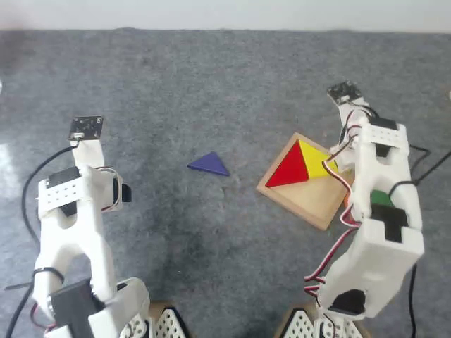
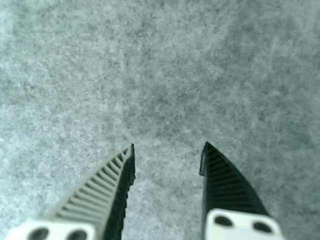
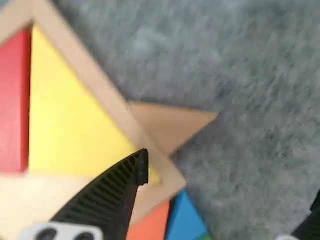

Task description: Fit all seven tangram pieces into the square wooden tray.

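The right pincer (image 3: 227, 195) hangs over the tray's (image 3: 95, 85) outer corner, seemingly spread wide. One ribbed finger (image 3: 131, 172) lies over the yellow triangle's (image 3: 70, 115) corner; the other barely shows. The red triangle (image 3: 12, 100) sits in the tray beside the yellow one. A tan triangle (image 3: 172, 125) touches the rim outside. An orange piece (image 3: 150, 225) and a blue piece (image 3: 187, 220) lie just beside that finger. The left pincer (image 2: 167, 147) gapes over bare counter (image 2: 165, 65), holding nothing. The dark blue triangle (image 1: 210, 164) lies between both pincers, apart from each.
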